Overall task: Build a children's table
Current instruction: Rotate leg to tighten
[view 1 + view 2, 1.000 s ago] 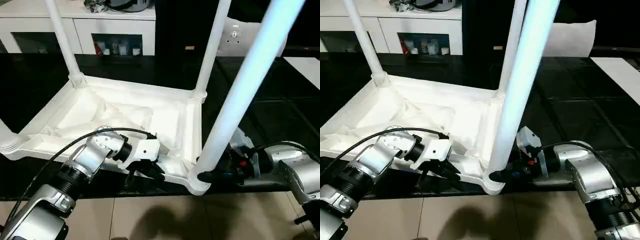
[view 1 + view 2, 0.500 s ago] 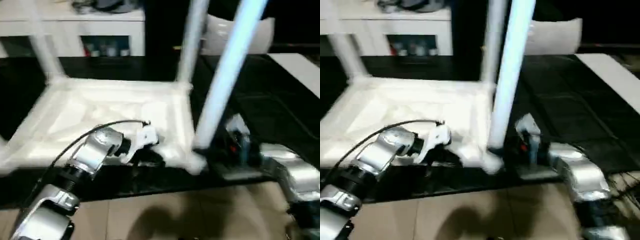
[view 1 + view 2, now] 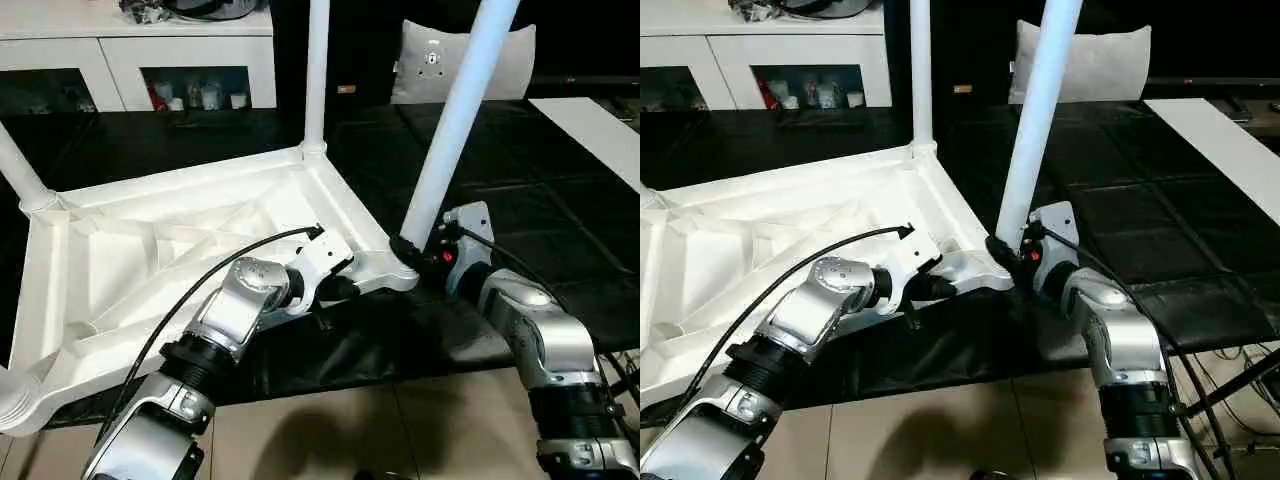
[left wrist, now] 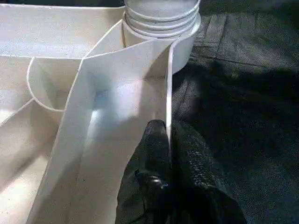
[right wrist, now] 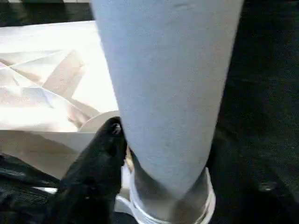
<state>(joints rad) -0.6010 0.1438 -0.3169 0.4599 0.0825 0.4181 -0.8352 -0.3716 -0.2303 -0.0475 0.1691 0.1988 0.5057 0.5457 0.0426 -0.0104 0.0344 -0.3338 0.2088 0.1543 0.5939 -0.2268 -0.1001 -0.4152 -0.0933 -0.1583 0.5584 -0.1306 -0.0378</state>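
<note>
The white tabletop [image 3: 170, 270] lies underside up on the black-covered bench [image 3: 520, 190], near the bench's front edge, its ribs and corner sockets facing upward. Its near left corner reaches over the front edge of the bench. Legs stand upright in its sockets: one at the far corner [image 3: 317, 70], one at the near right corner [image 3: 455, 120], another at the far left corner [image 3: 20, 175], and the base of a fourth at the near left corner [image 3: 12, 400].

The left hand [image 4: 169, 140] is pinched together on the thin rim of the tabletop, one black finger [image 4: 154, 144] on the inner side of the wall and the other on the outer side, just beside the socket that carries the near right leg. In the head views this hand [image 3: 335, 290] sits at the tabletop's near side, close to the front edge of the bench.

The right hand [image 5: 140, 154] is clamped around the base of the near right leg, just above the socket collar; one black finger [image 5: 100, 158] presses against the leg's side, the other is hidden behind the leg. Its silver forearm [image 3: 530, 330] reaches in from the bench's front edge.

A white cabinet [image 3: 130, 50] with glass doors stands beyond the far edge of the bench
</note>
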